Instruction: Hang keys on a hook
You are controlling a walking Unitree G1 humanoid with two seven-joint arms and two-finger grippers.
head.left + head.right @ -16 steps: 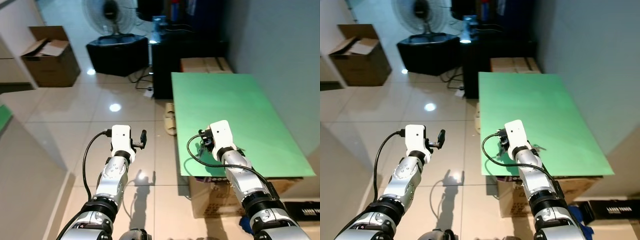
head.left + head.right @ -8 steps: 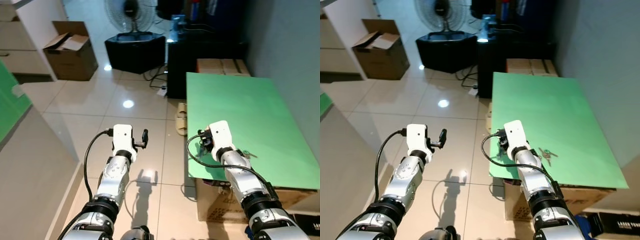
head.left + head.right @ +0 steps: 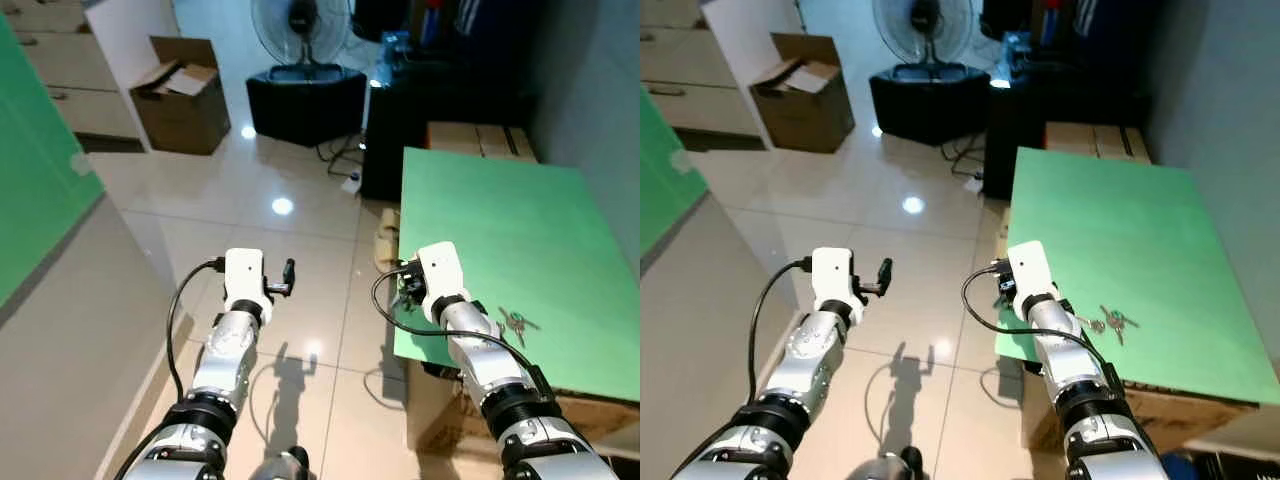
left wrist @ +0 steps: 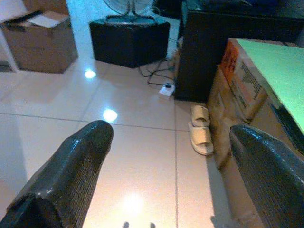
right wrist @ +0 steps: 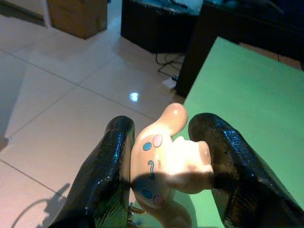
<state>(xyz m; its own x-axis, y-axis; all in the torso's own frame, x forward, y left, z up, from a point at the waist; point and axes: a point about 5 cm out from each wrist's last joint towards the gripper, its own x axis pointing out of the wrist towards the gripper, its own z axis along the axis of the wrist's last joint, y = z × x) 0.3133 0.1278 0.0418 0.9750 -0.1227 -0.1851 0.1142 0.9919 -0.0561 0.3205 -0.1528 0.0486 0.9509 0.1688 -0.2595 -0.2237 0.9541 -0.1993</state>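
The right gripper [image 5: 159,156] is clamped on a cream cartoon-dog charm [image 5: 167,156], held over the left edge of the green table [image 3: 500,220] near its front corner. The keys [image 3: 1112,322] lie flat on the table close to the front edge, just right of the right forearm. The left gripper [image 4: 171,175] hangs over the tiled floor [image 3: 300,230] with its fingers [image 4: 76,166] spread apart, holding nothing.

Ceiling lights glare off the glossy floor [image 3: 300,230]; wrist views look bluish, soft.
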